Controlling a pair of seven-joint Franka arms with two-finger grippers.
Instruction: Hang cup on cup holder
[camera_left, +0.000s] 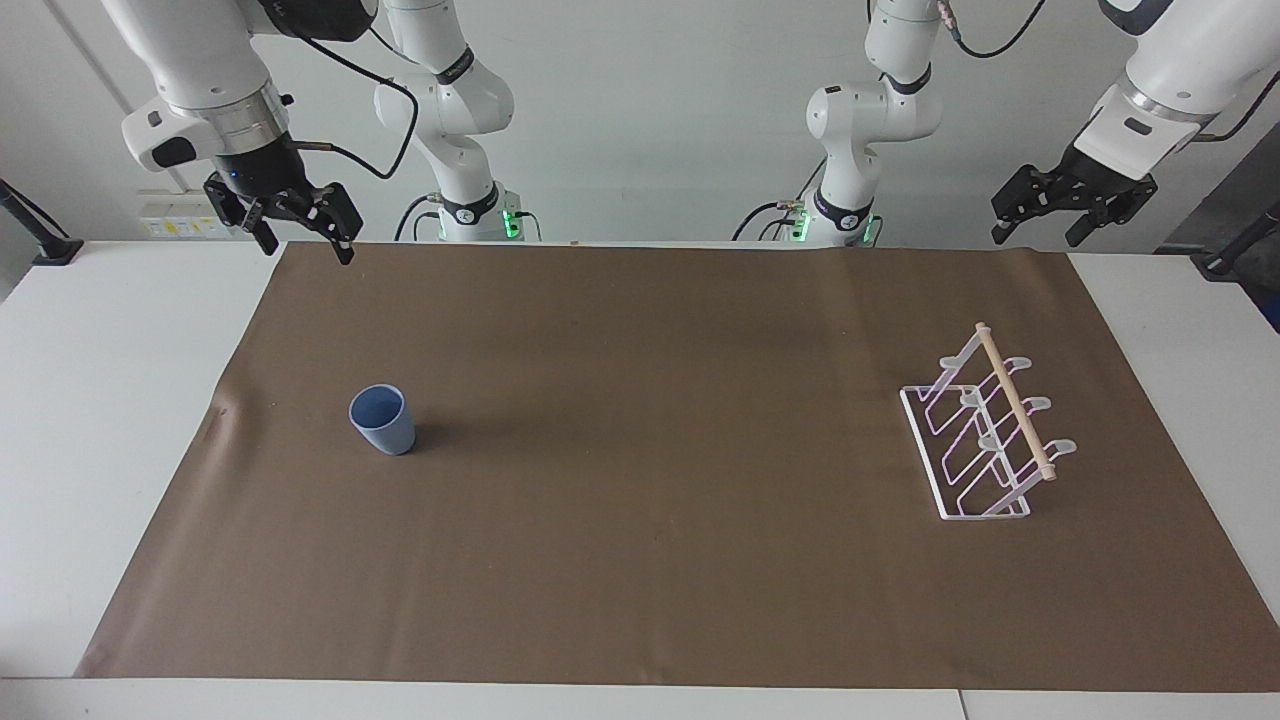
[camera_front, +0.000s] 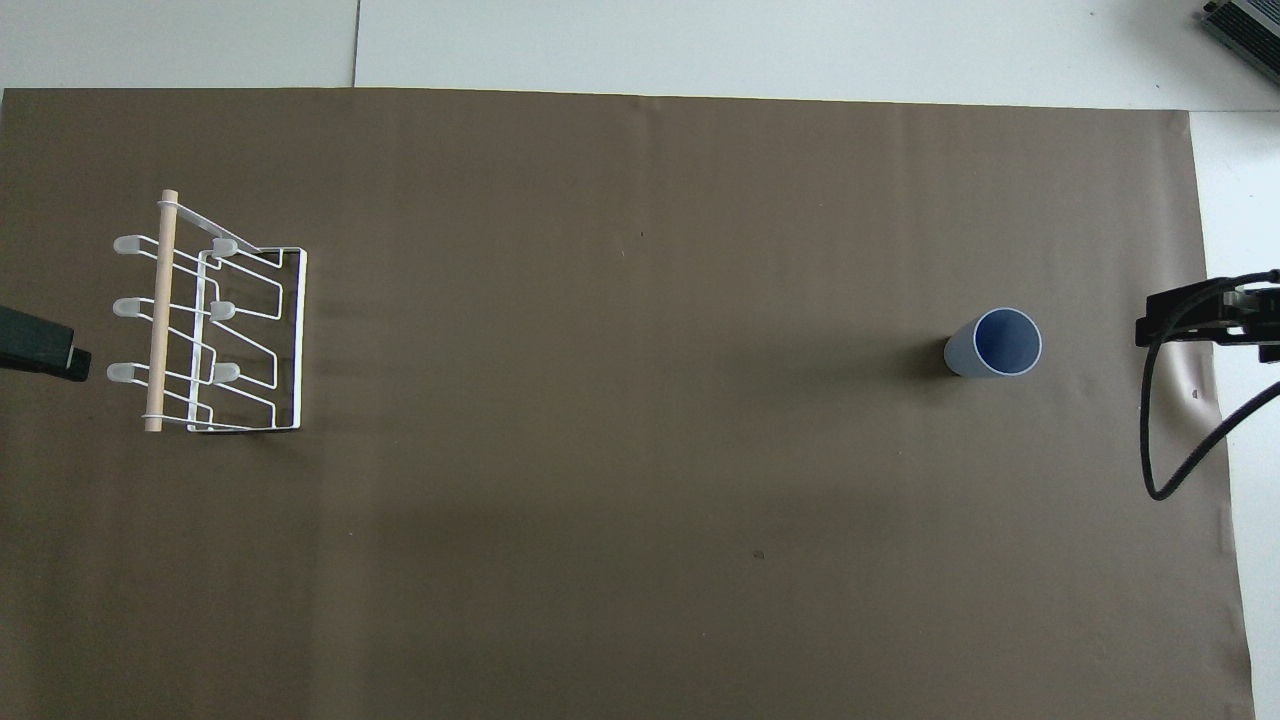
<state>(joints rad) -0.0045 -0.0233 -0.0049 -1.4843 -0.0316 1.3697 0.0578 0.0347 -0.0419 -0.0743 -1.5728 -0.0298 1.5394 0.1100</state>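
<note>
Right gripper (camera_left: 300, 228), fingers spread and empty, hangs at upper left of the facing view; left gripper (camera_left: 1070, 210) likewise parted, waiting; small light-blue plastic tumbler cup (camera_left: 382, 420) upright at left-centre, probably light, stiff, slick; grip across rim wall; white wire cup holder (camera_left: 985, 430) at right.

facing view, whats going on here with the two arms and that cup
Nothing is being handled yet. The blue cup stands upright on the brown mat toward the right arm's end; the white cup holder sits toward the left arm's end, empty. The right end effector and left end effector both hang open in the air, waiting.
</note>
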